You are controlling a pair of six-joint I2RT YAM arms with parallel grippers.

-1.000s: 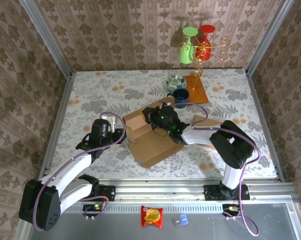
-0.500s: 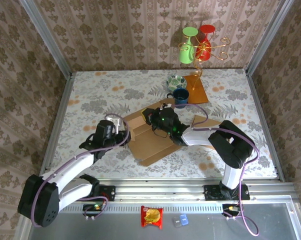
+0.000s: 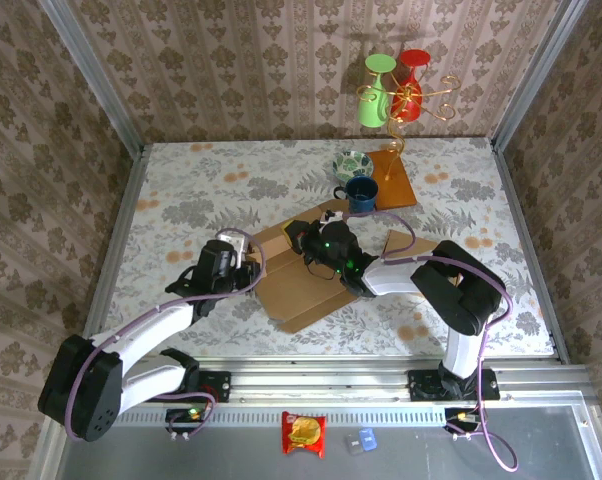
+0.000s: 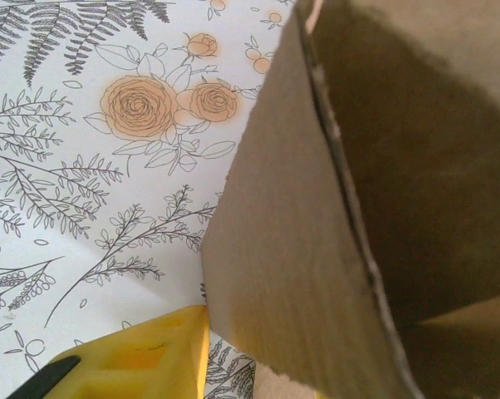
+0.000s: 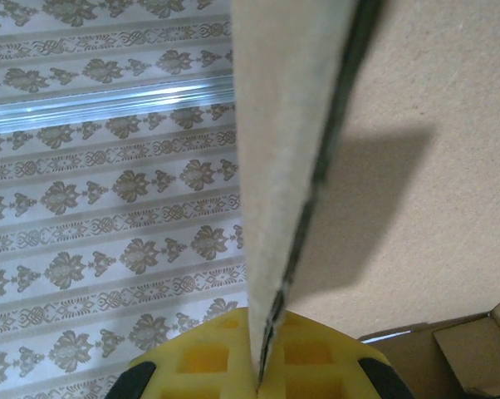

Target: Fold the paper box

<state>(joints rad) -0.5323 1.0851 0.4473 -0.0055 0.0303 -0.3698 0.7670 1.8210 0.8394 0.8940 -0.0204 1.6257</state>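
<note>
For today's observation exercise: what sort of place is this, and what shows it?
Likely a robot test booth dressed as a home: the left arm and right arm bolted to a metal rail, wallpaper on the walls, a flowered tablecloth.

Your work surface is a table covered in a pale cloth printed with grey leaves and orange roses, with metal rails along its left and right sides. At its centre, spreading toward 7 o'clock, you have the brown cardboard paper box, mostly flat on the cloth with flaps lifted at its 12 o'clock side. At 1 o'clock from the box stands a dark blue ceramic mug, just beside an orange-brown square board lying flat on the cloth. A green-and-white patterned ceramic bowl sits at 12 o'clock of the mug, near the board's left edge.
</note>
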